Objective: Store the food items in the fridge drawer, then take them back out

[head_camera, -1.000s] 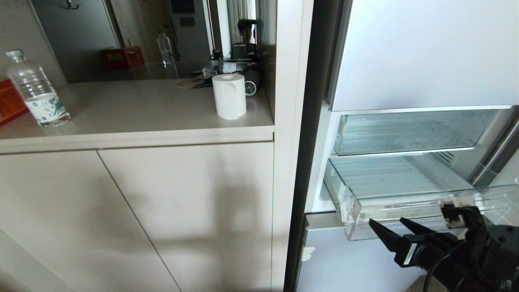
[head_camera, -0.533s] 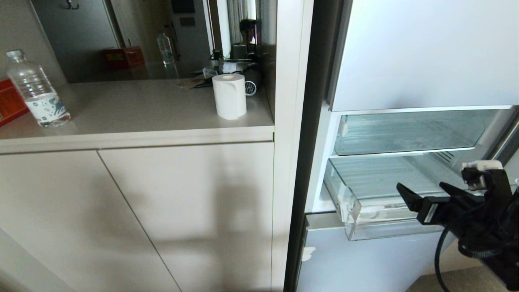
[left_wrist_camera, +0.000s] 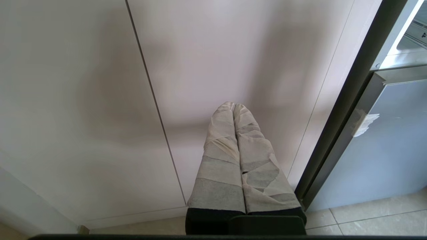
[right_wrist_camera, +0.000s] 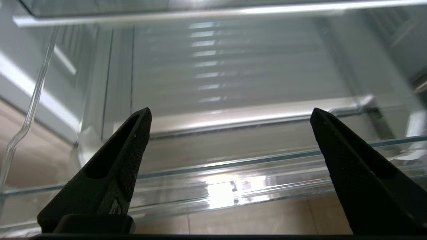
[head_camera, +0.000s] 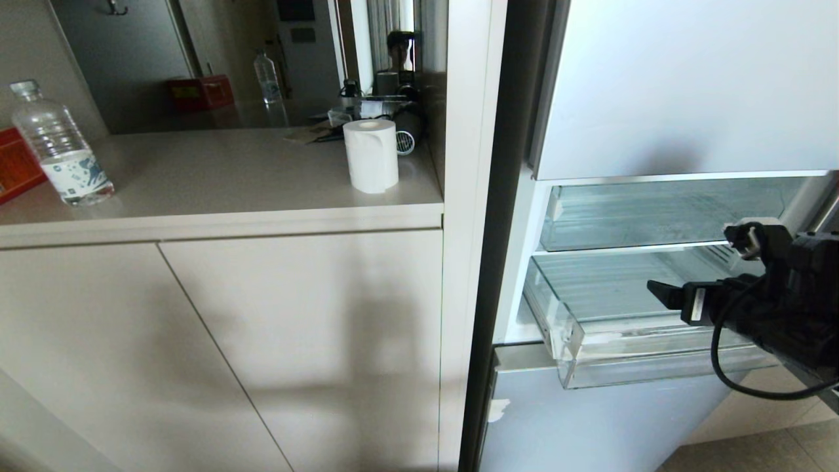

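right gripper (head_camera: 662,293): jaws spread wide, holding nothing, above the pulled-out fridge drawer (head_camera: 590,341) at right | left gripper (left_wrist_camera: 233,108): taped fingers pressed together, near the cabinet doors (left_wrist_camera: 100,83) | food items: none visible

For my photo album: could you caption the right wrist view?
Right tool, wide open and empty, faces the pulled-out clear fridge drawer, with no food in sight.
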